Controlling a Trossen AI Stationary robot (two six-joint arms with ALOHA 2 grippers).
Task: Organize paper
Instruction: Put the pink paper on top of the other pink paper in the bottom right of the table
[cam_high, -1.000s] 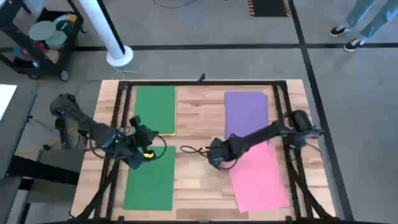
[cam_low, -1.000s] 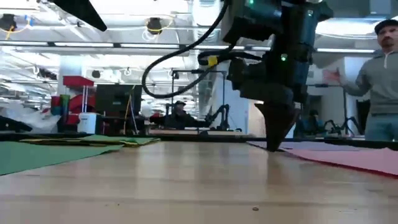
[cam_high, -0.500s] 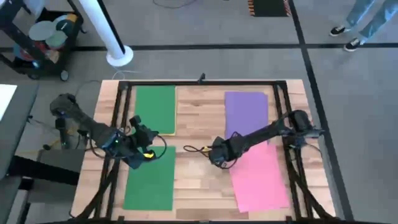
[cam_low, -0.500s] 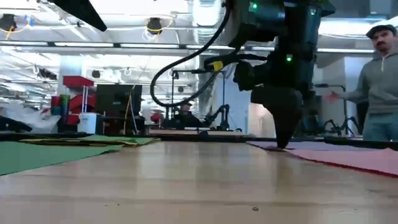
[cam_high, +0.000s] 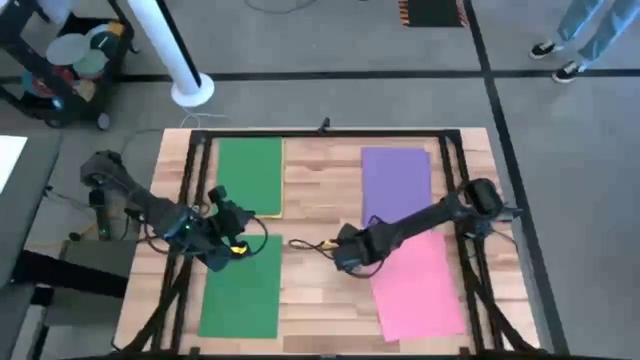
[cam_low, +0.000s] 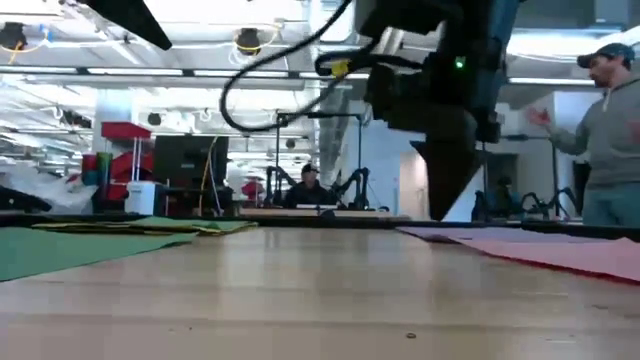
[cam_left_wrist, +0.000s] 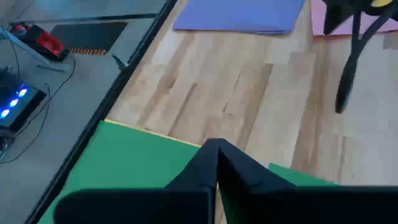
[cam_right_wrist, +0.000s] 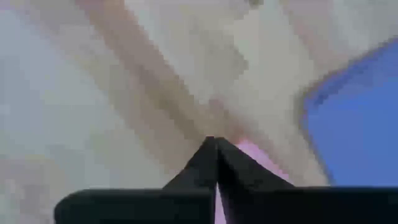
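Note:
A green sheet lies at the table's far left on a yellow sheet whose edge shows along its right side. A second green sheet lies near left. A purple sheet lies far right and a pink sheet near right. My left gripper is shut, between the two green sheets; it also shows in the left wrist view. My right gripper is shut and empty, its tip clear of the table beside the pink sheet's far left corner.
Bare wood runs down the table's middle between the left and right sheets. A black frame rims the table. A person stands beyond the table's right side. A cart stands off the far left corner.
My right gripper, whose shut tip stood on the table at the pink sheet's edge, has risen clear of the table. The sheets lie as before.

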